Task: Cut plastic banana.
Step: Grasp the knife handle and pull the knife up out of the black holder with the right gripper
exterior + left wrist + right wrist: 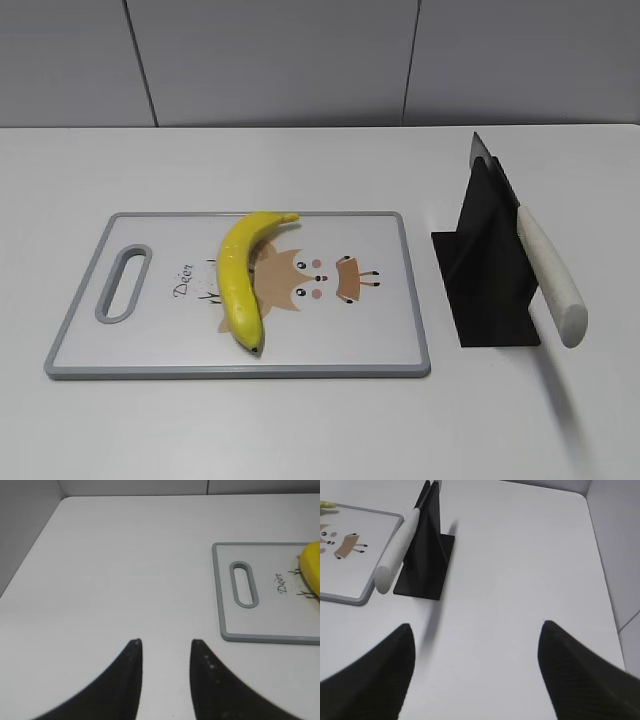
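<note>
The plastic banana (pixel 240 276) is bright yellow and curved and lies on the white cutting board (pixel 140 350), left of its deer picture; a small part shows in the left wrist view (pixel 311 569). A knife with a white handle (pixel 551 276) rests in a black stand (pixel 490 270); it also shows in the right wrist view (pixel 397 555). My left gripper (pixel 164 642) is open and empty over bare table, left of the board (pixel 270 637). My right gripper (pixel 476 626) is wide open and empty, to the right of the knife stand (pixel 427 555). Neither gripper shows in the exterior view.
The board has a grey rim and a handle slot (pixel 124 283) at its left end. The white table (pixel 320 420) runs to a grey wall (pixel 300 60) at the back. A wall panel (pixel 620 540) borders the table on the right.
</note>
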Tool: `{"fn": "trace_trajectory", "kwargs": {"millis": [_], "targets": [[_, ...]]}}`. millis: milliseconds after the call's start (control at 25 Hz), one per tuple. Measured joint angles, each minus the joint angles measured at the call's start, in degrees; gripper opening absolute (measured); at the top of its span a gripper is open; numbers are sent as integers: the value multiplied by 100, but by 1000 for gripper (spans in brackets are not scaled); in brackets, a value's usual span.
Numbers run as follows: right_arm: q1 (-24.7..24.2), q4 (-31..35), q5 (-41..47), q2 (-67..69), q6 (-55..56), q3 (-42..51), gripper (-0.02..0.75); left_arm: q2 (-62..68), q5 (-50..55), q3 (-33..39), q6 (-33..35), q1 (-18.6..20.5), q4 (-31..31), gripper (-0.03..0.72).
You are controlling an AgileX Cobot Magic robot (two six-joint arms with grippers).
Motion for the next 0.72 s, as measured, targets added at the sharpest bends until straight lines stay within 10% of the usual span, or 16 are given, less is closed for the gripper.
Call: {"fn": "trace_trajectory", "kwargs": {"millis": [200,440,720], "targets": [[0,6,51,926,0,-526,594,0,0,0,0,0,-5,360],[0,30,452,2264,0,-1281,594,0,0,0,0,0,-5,624],[0,247,1009,4007,119,-2285,594,0,0,0,0,0,-10,652]]}}
